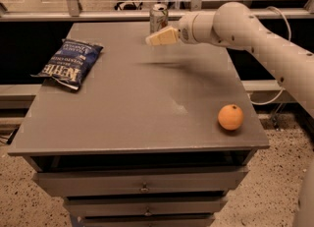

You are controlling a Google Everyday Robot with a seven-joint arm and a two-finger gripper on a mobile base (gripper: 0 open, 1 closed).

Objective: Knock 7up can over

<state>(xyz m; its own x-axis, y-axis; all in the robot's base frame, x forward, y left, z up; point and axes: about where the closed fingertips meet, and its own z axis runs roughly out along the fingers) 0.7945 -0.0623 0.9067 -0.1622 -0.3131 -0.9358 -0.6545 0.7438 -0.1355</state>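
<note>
the can [158, 15] stands upright at the far edge of the table [122, 98]. the gripper [149, 41] hangs just in front of the can's base, slightly to its right, tip pointing left. it is open and holds nothing. whether they touch, i cannot tell.

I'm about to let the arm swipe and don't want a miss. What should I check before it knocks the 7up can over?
1. 7up can standing upright: ok.
2. Claw close to the can, just in front of it: ok.
3. Claw touching the can: cannot tell.
4. Chip bag far to the left, away from the swipe: ok.
5. Orange at the near right, away from the swipe: ok.
6. Room to fall on the table: not ok, the can stands by the far edge and may roll off.
</note>
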